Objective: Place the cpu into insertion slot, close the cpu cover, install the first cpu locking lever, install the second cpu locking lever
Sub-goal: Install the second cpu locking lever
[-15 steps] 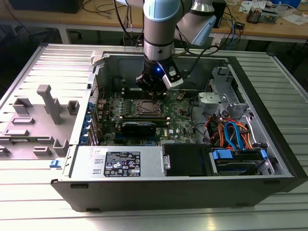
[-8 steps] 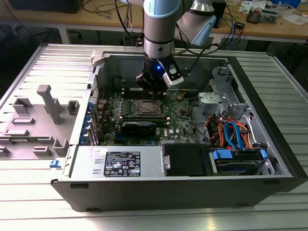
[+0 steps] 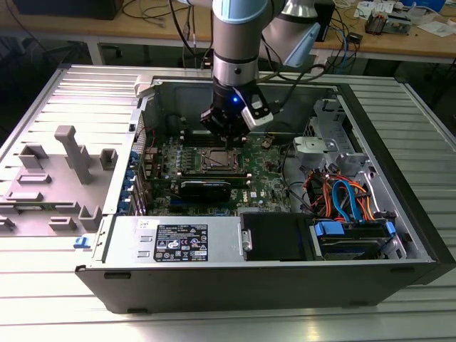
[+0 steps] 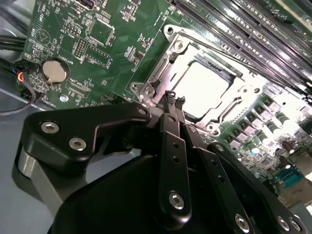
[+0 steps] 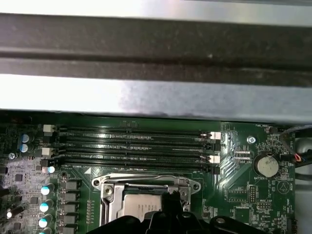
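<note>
Fingers (image 4: 171, 105) pressed together, nothing held, tips just over the edge of the cpu cover (image 4: 161, 68). Gripper (image 4: 176, 103) poised directly above the insertion slot (image 3: 220, 161) on the green motherboard (image 4: 117, 34). Cpu (image 4: 202, 85) seated in socket, pale top visible through cover window, cover lying flat. Memory slots (image 5: 136, 146) just beside socket; coin battery (image 4: 54, 71) nearby. Open computer case (image 3: 285, 278) around the board.

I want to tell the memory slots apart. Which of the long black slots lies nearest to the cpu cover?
The last slot of the row, running directly along the cpu cover edge in the first wrist view; the other slots lie farther off, toward the case wall.
</note>
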